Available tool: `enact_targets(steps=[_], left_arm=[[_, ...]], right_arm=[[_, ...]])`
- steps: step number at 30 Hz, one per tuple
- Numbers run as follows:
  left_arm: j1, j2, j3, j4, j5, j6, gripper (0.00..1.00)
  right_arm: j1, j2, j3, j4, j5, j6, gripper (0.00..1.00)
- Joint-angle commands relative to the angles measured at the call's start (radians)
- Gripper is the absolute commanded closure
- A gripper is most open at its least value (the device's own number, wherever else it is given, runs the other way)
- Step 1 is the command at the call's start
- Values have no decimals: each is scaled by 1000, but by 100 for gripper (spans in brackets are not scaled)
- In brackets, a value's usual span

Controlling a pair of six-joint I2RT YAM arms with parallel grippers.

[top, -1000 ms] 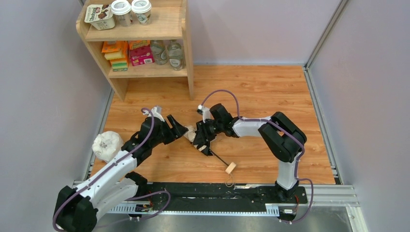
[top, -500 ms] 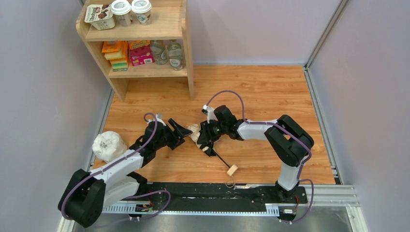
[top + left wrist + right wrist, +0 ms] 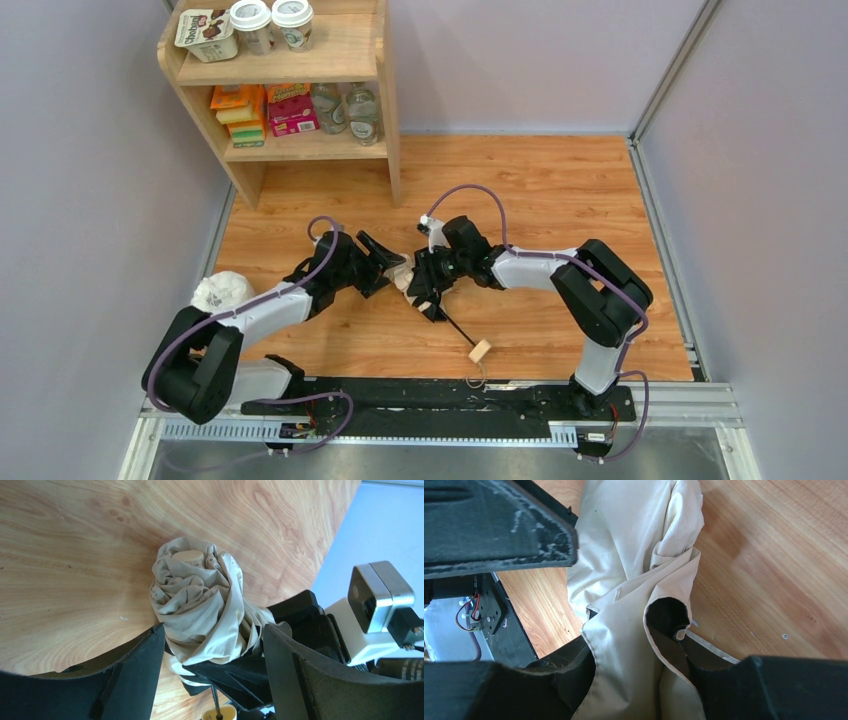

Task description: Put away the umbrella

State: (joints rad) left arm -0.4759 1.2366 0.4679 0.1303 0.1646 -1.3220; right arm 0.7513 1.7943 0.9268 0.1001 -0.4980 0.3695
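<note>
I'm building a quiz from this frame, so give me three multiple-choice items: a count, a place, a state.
1. How many lidded cups top the shelf? A one; B four; C two.
2. Where is the wooden handle of the umbrella? A on the shelf; B on the table; C hanging in mid-air.
3. The jaws of the left gripper are: A open; B shut on the handle; C out of view.
C: two white lids side by side. B: it lies on bare wood. A: they stand wide, flanking the umbrella.
</note>
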Motion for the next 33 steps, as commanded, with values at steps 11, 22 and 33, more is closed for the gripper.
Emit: enact_targets(steps=[11, 22, 33], left_arm=[[-6, 158, -54, 174, 27, -40, 21], [-18, 397, -129, 686, 67, 21, 22], [-10, 636, -124, 920, 170, -68, 83]], right_arm=[[3, 10, 40, 125, -115, 69, 100], [-6, 108, 98, 66, -226, 20, 100], [-1, 87, 171, -140, -215, -95, 100]])
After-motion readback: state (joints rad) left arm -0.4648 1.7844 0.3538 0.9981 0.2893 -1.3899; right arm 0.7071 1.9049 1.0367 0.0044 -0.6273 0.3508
